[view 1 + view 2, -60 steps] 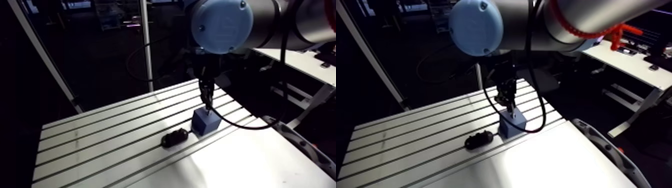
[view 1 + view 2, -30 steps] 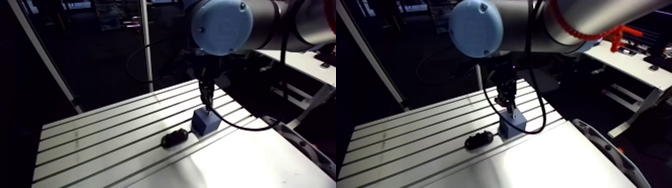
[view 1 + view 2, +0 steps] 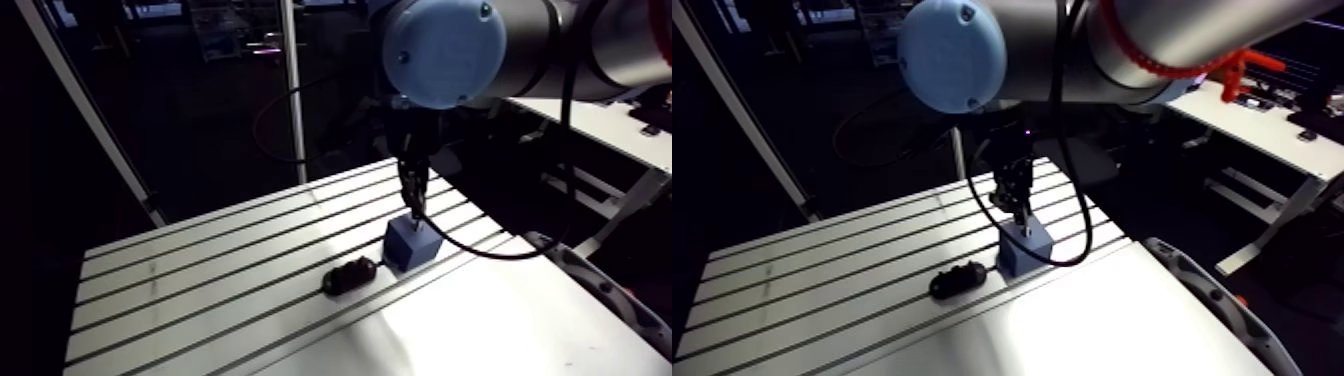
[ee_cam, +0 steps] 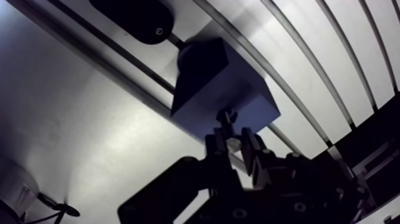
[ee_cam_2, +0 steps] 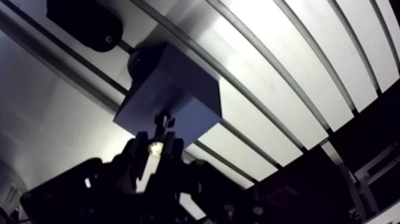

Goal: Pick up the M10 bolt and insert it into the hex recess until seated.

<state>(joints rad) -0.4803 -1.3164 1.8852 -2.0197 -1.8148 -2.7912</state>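
Black fingers of the tool stood close together and were clamped on the bolt, which was a thin, short piece pointing away from the tool. A pale part of the bolt showed in the narrow gap between the two fingers, and its dark end came out ahead of them.

The dark end reached the top face of the blue block, near the middle of that face. In the wrist view this place was dim, so I could not tell if the end was already inside the recess or only touching the face. In the arm view the tool hung straight down over the block, and the bolt met the block from above.

The block stood upright on the tabletop, across one of the long slots that ran along the surface. Just beside the block, on the side away from the tool, lay a black rounded object. It lay along the same slot as the block, very near it, with a small gap between it and the block.
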